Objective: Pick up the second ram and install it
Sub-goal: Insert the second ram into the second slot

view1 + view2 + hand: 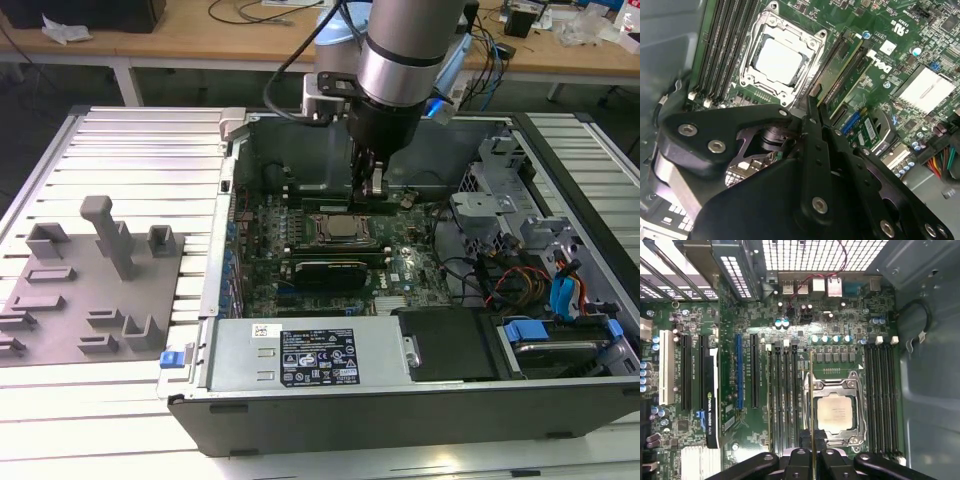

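Gripped edge-on between the narrowed fingers of the gripper (pixel 812 460), the memory stick (pixel 812 400) is held just above the slots (pixel 785 395) beside the processor socket (pixel 836 412). Insertion is judged under way; careful alignment with one slot is called for.

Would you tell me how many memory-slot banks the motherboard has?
2: a first bank and a second bank, flanking the processor socket on opposite sides.
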You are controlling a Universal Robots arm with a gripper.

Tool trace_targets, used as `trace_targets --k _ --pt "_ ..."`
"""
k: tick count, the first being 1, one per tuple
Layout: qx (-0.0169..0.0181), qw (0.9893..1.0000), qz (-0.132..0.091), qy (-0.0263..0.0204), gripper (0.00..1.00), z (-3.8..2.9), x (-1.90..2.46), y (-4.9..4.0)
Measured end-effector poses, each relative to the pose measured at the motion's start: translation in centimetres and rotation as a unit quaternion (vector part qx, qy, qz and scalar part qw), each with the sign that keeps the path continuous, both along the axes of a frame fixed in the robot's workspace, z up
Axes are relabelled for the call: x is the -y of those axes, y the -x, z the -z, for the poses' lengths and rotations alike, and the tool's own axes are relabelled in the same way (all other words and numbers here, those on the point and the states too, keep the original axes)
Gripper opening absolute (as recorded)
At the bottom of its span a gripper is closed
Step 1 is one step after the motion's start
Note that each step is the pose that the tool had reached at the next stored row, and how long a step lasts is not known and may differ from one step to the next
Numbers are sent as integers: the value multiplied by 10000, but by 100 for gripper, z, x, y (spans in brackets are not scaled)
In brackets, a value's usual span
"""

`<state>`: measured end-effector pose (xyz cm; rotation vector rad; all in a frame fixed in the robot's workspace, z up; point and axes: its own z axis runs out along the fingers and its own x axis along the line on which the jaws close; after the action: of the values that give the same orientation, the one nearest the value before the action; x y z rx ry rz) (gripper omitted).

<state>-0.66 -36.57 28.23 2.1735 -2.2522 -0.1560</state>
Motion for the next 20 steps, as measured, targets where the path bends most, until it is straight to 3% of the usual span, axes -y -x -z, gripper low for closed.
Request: trace_targets --k 16,20 --pt "0 10000 0 1 13 251 4 16" --pt "-1 10000 0 19 13 280 115 56"
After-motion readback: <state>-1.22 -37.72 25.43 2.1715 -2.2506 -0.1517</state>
